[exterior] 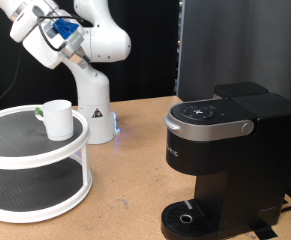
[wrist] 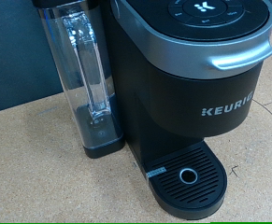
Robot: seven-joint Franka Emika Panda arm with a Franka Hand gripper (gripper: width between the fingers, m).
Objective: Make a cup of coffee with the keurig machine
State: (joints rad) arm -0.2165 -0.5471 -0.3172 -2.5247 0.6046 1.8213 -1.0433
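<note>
Right now we see the white robot arm (exterior: 80, 45) lifted high at the exterior view's top left. Its gripper has hold of nothing, but the wrist view shows no fingers, so we cannot tell how wide it is.

Below the arm, the cup (exterior: 56, 118) stands upright on the top shelf of a round white two-level stand (exterior: 35, 175), at the exterior view's left. Well apart from it, at the right, sits the black coffee machine (exterior: 225, 150) with its lid down. From the wrist view we see its clear water tank (wrist: 84, 75) on one side and its round drip tray (wrist: 190, 179) bare.
</note>
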